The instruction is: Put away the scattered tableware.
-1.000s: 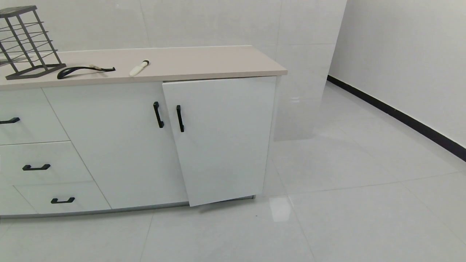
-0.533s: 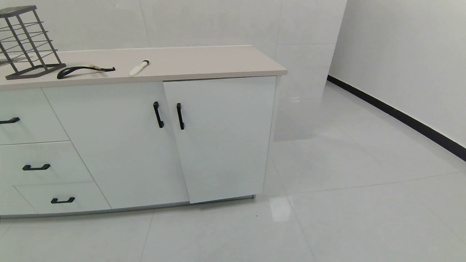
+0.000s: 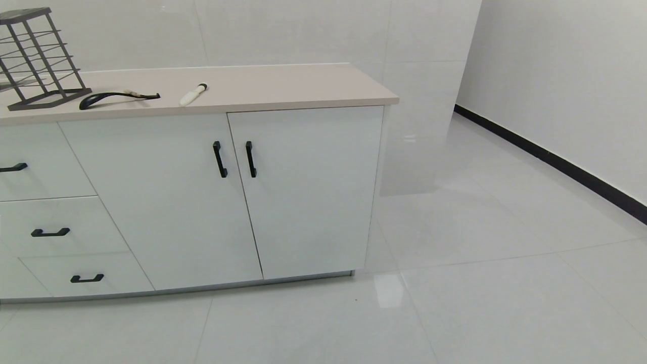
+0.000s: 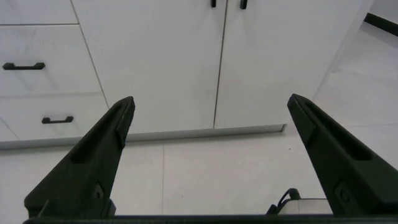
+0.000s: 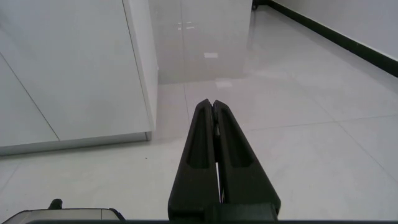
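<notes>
Head view crops the wire rack (image 3: 25,14) beside what may be a ladle (image 3: 119,97) (black); left gripper (image 4: 210,99) splayed, right gripper (image 5: 213,104) clenched.

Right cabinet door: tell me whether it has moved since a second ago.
Yes. The right cabinet door has swung shut: its handle side stood out from the left door, and now it lies flush beside it.

The left gripper (image 4: 210,99) and right gripper (image 5: 213,102) are matte black, each with two long, tapering, wedge-shaped fingers.
</notes>
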`<state>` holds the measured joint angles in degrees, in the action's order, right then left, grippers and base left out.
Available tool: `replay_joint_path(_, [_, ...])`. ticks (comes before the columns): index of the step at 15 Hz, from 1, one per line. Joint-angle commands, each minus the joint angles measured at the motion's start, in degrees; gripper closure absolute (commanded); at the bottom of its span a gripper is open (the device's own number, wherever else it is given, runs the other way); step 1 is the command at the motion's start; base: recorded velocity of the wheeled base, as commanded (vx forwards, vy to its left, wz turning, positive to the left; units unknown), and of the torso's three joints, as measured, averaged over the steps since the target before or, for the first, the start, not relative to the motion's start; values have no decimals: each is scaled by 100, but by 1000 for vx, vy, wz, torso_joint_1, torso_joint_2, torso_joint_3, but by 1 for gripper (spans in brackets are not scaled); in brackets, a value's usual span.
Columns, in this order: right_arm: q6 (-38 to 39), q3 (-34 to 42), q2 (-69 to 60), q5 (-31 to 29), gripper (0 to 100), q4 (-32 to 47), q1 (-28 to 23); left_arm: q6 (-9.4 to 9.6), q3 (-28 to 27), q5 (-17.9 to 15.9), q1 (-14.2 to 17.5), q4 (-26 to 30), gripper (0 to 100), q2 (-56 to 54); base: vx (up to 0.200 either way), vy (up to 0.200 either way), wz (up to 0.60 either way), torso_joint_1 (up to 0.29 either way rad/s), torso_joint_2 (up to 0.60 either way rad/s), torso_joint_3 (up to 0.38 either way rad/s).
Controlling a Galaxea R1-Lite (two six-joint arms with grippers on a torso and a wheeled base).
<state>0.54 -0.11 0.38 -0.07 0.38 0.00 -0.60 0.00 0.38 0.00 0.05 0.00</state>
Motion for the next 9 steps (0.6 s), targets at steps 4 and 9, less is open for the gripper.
replay_joint_path(4, [-27,-7,33,-19,100,-3,0,95,0,6,0,4,0,0,0,0,150,1,4,1])
replay_joint_path(9, [-18,-7,33,-19,100,-3,0,86,0,-3,0,4,0,0,0,0,600,2,3,6])
